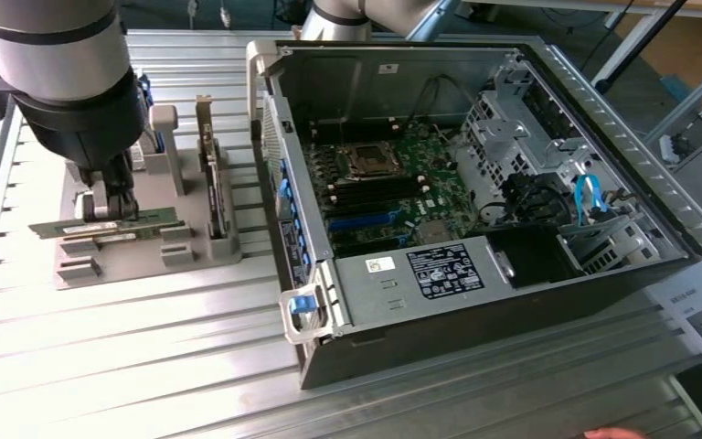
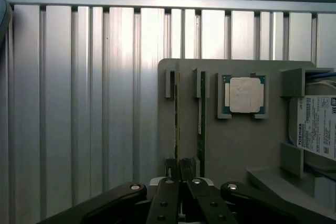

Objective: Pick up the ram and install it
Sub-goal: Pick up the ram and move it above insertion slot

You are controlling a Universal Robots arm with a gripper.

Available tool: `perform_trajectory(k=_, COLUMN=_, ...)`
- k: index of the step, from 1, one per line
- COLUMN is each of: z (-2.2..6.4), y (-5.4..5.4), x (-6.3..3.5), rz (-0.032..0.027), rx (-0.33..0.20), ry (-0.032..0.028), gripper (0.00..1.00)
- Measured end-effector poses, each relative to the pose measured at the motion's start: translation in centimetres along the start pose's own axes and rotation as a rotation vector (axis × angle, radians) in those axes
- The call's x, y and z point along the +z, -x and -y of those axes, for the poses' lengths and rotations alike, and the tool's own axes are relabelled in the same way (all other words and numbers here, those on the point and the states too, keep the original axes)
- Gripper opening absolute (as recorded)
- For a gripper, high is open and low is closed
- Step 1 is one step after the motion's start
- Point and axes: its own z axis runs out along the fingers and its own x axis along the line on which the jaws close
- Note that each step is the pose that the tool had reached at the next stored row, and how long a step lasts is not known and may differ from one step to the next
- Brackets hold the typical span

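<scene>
The ram point(image 2: 177, 109) is held on edge just above the grey holder point(image 2: 231, 145), at the exterior view's left of the open computer case point(image 1: 376, 69). The gripper point(image 2: 178, 167) is clamping it, one finger pressing each face. A second stick point(image 2: 201, 109) is sitting just beside it. The processor point(image 2: 244, 94) and hard drive point(image 2: 316, 127) are lying further along the holder, which is resting on the slatted table point(image 1: 143, 347).

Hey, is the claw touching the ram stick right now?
Touching. The wrist view shows the claw closed on the ram, one finger against each face of the thin stick.
</scene>
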Motion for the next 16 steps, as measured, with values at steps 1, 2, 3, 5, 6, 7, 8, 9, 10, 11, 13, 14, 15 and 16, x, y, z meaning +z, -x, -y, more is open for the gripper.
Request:
perform_trajectory(k=1, z=-0.01, y=0.0, x=-0.25, rz=0.0001, rx=0.0, ry=0.0, gripper=0.12)
perform_trajectory(k=2, z=-0.02, y=0.0, x=-0.49, rz=0.0, rx=0.0, ry=0.0, gripper=0.12)
perform_trajectory(k=3, z=-0.03, y=0.0, x=-0.73, rz=0.0001, rx=0.0, ry=0.0, gripper=0.12)
perform_trajectory(k=5, z=-0.06, y=0.1, x=-1.24, rz=0.0, rx=0.0, ry=0.0, gripper=0.12)
perform_trajectory(k=6, z=-0.07, y=0.1, x=-1.46, rz=0.0, rx=0.0, ry=0.0001, gripper=0.12)
perform_trajectory(k=7, z=-0.08, y=0.1, x=-1.74, rz=0.0, rx=0.0, ry=0.0, gripper=0.12)
perform_trajectory(k=8, z=-0.09, y=0.1, x=-2.04, rz=0.0001, rx=0.0, ry=0.0, gripper=0.12)
perform_trajectory(k=9, z=-0.1, y=0.1, x=-2.3, rz=0.0001, rx=0.0, ry=0.0, gripper=0.12)
perform_trajectory(k=10, z=-0.12, y=0.1, x=-2.65, rz=0.0, rx=0.0, ry=0.0, gripper=0.12)
perform_trajectory(k=11, z=-0.14, y=0.1, x=-2.92, rz=0.0, rx=0.0, ry=0.0001, gripper=0.12)
perform_trajectory(k=13, z=-0.16, y=0.1, x=-3.43, rz=0.0001, rx=0.0, ry=0.0, gripper=0.12)
perform_trajectory(k=14, z=-0.17, y=0.2, x=-3.67, rz=0.0001, rx=0.0, ry=0.0, gripper=0.12)
perform_trajectory(k=15, z=-0.18, y=0.2, x=-3.92, rz=0.0, rx=0.0, ry=0.0, gripper=0.12)
perform_trajectory(k=16, z=-0.19, y=0.2, x=-4.15, rz=0.0, rx=0.0, ry=0.0001, gripper=0.12)
